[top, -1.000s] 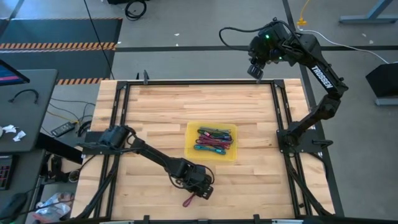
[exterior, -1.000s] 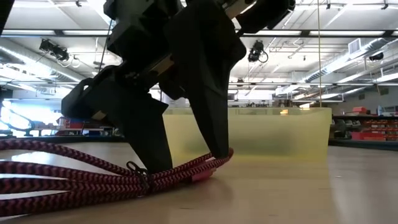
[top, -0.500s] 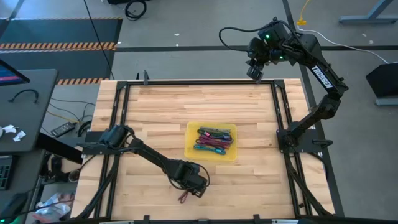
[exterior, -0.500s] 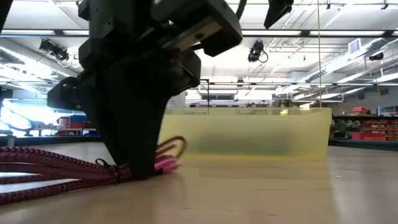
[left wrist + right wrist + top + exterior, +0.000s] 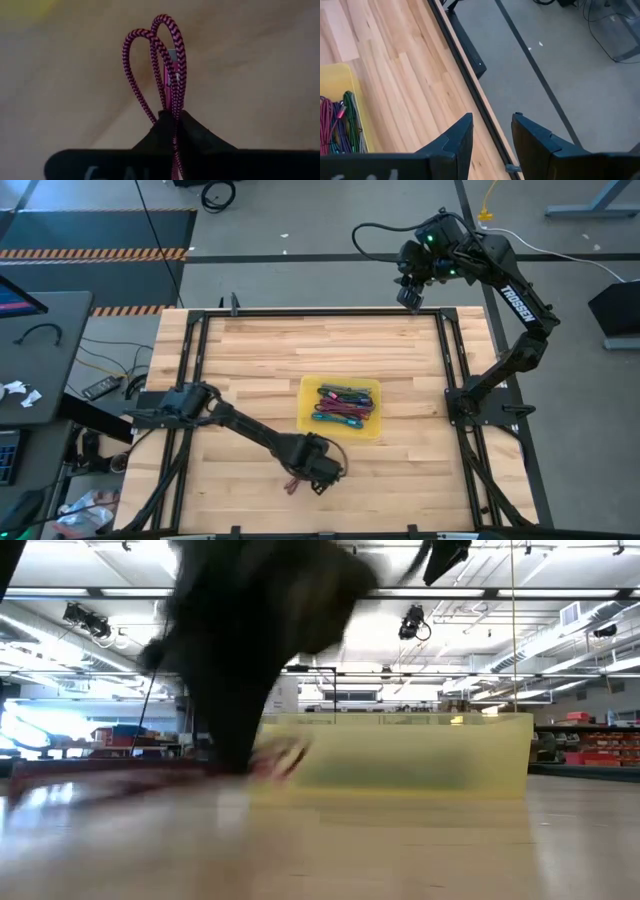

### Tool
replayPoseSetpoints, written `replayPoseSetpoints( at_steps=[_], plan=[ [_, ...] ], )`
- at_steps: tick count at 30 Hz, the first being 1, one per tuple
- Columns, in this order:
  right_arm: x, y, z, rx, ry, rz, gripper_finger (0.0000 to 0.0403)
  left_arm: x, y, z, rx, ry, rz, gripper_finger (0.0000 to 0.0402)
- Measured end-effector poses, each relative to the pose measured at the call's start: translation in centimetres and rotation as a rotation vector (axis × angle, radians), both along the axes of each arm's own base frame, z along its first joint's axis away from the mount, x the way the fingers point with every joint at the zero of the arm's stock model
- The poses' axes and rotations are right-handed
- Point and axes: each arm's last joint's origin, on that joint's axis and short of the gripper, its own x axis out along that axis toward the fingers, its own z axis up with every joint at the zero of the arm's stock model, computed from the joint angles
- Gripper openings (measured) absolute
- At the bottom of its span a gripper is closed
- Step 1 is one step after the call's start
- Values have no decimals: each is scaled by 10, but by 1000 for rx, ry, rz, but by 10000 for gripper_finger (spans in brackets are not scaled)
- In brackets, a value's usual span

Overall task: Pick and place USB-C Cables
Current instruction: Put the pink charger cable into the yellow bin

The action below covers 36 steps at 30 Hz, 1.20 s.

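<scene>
Left gripper (image 5: 318, 472) is at the near part of the tabletop (image 5: 250, 360), just short of the yellow tray (image 5: 308, 420). Jaws are closed on a magenta braided USB-C cable (image 5: 165, 70); in the left wrist view the bundle is pinched partway along, with two loops standing out past the fingertips (image 5: 195, 132) and a plug visible between them. In the high view the free end of the cable (image 5: 292, 485) is seen trailing from the gripper toward the near edge. The low view is smeared by motion; only the dark gripper mass (image 5: 250, 650) and a pink streak in front of the tray wall (image 5: 420, 755) can be made out, so whether the cable is clear of the wood cannot be told.

Handling, as a judgement: the cable is light and limp, and the braid should grip well. An end pinch would let the loops swing and drag; a grip across the tied middle of the bundle is steadier.

Farther back, the remaining cables (image 5: 343, 405) are lying bundled inside the tray, mid-table: maroon, purple, teal and green are seen.

Right gripper (image 5: 409, 296) is parked over the far edge of the tabletop, jaws parted and empty, well apart from the tray.
</scene>
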Motion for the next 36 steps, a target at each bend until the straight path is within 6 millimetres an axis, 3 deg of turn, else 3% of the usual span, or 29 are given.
replayPoseSetpoints(
  at_steps=[3,7,12,18,29,36],
  plan=[
    [0,0,0,-1,-2,1,139,6,-3,49,-9,-46,-68,8],
    [0,0,0,0,-2,1,137,4,0,99,59,-63,-116,8],
    [0,0,0,0,-2,1,137,-9,20,160,185,-110,-110,8],
    [0,0,0,0,-1,0,137,-15,64,179,313,-115,-172,8],
    [0,0,0,26,-31,-44,137,13,171,179,436,-86,-501,8],
    [0,0,0,54,-60,-86,137,14,213,179,453,-64,-693,8]
  ],
)
